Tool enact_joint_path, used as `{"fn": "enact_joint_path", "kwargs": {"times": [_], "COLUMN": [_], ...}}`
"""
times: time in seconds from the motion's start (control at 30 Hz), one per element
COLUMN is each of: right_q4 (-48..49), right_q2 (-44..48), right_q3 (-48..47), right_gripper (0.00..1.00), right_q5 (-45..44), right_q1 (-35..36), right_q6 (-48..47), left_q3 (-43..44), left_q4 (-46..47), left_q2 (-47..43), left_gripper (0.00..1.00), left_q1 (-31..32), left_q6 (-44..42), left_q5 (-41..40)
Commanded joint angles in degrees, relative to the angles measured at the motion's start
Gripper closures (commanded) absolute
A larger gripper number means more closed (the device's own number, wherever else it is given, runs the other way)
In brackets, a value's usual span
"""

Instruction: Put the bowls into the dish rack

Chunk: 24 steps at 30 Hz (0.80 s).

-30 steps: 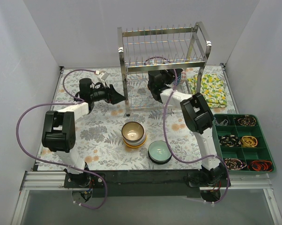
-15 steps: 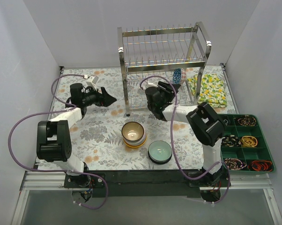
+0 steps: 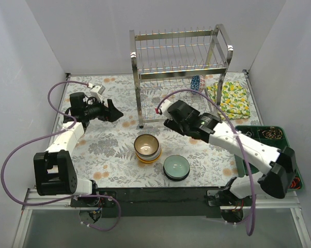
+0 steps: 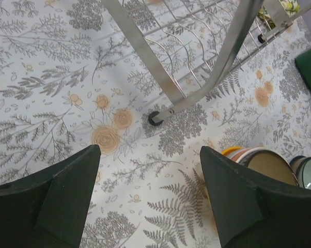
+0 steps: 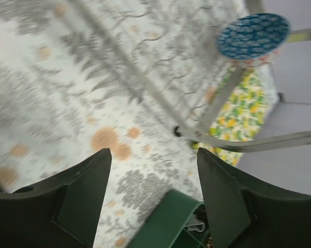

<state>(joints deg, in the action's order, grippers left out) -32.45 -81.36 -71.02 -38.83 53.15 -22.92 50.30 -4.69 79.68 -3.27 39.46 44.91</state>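
The steel wire dish rack (image 3: pixel 179 57) stands at the back centre. A blue-patterned bowl (image 3: pixel 196 82) stands on edge in its lower tier and also shows in the right wrist view (image 5: pixel 252 35). A stack of bowls (image 3: pixel 147 147), brown-glazed on top, sits in front of the rack and shows in the left wrist view (image 4: pixel 264 163). A pale green bowl (image 3: pixel 176 166) sits to its right. My left gripper (image 3: pixel 114 111) (image 4: pixel 148 201) is open and empty, left of the rack's front left foot (image 4: pixel 155 118). My right gripper (image 3: pixel 170 120) (image 5: pixel 153 201) is open and empty in front of the rack.
A green compartment tray (image 3: pixel 269 155) holding small dark items lies at the right; its corner shows in the right wrist view (image 5: pixel 168 219). A yellow lemon-print cloth (image 3: pixel 229 98) lies right of the rack. A floral cloth covers the table. White walls close in three sides.
My right gripper has pulled back out of the rack's lower tier towards the front, away from the blue-patterned bowl. My left gripper has moved a little to the left.
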Motion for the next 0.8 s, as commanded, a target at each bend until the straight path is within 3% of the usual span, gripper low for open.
{"fn": "enact_joint_path", "kwargs": {"times": [0.0, 0.03, 0.13, 0.3, 0.53, 0.77], "right_q4": [-16.7, -17.9, -17.4, -13.1, -8.0, -5.0], "right_q2": [7.9, 9.0, 12.3, 15.7, 16.8, 11.2], "right_q3": [1.0, 2.8, 8.8, 15.8, 21.1, 21.5], "right_gripper": [0.24, 0.23, 0.13, 0.1, 0.1, 0.12], "right_q5": [31.0, 40.4, 49.0, 56.1, 56.0, 54.8], "right_q1": [-0.4, -0.5, -0.8, -1.0, -1.6, -2.7], "right_q6": [5.7, 5.3, 5.5, 4.0, 3.1, 1.4], "left_q3": [2.9, 3.0, 3.0, 3.2, 4.5, 6.0], "left_q4": [-12.9, -15.5, -18.8, -22.1, -25.0, -26.8], "left_q2": [-5.8, -6.5, -9.0, -12.4, -13.3, -11.9], "left_gripper": [0.22, 0.22, 0.15, 0.15, 0.15, 0.15], "left_q1": [-0.2, -0.3, -0.2, -0.2, -0.2, -0.2], "left_q6": [-5.1, -5.8, -7.1, -6.5, -6.6, -8.8], "left_q5": [-0.7, -0.3, 1.1, 5.1, 4.5, 2.7]}}
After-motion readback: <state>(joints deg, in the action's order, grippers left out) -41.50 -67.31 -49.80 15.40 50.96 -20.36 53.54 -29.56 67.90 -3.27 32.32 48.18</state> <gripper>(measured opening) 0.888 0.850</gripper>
